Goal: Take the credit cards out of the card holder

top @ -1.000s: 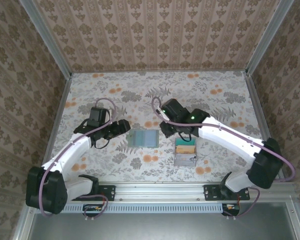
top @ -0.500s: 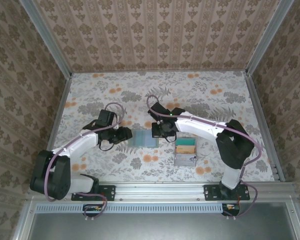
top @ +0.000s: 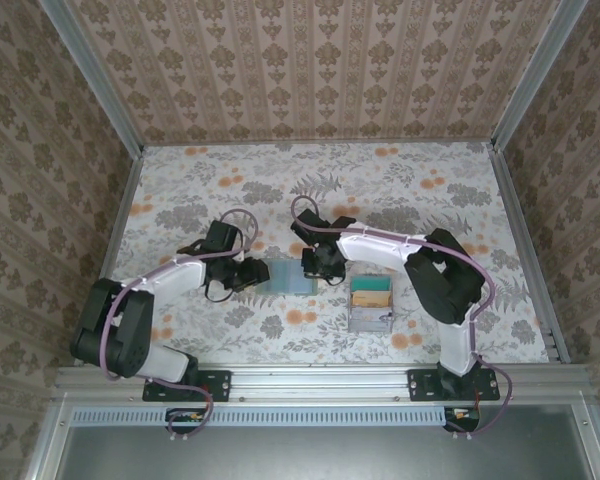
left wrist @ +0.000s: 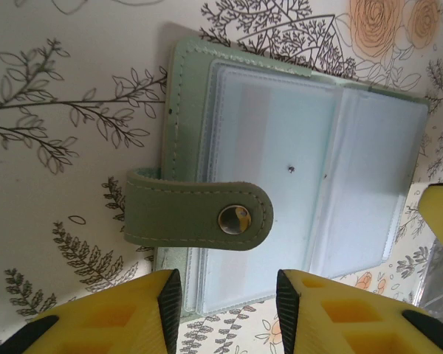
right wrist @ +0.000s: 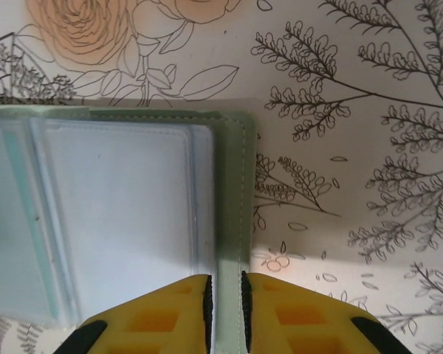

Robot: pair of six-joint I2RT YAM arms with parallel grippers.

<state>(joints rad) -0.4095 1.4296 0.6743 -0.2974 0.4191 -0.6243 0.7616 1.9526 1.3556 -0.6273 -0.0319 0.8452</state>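
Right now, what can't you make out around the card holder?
- Left wrist: near edge of the card holder, hidden behind the left claw; whether cards sit in the cloudy sleeves.
- Right wrist: whether the right claw pinches the cover, cut off by the bottom edge.
- Top view: grey tray contents, too small.

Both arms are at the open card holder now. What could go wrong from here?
The snap strap lies across the clear sleeves of the card holder, so it may block cards sliding out. The right end effector sits at only the thin cover edge and could slip.
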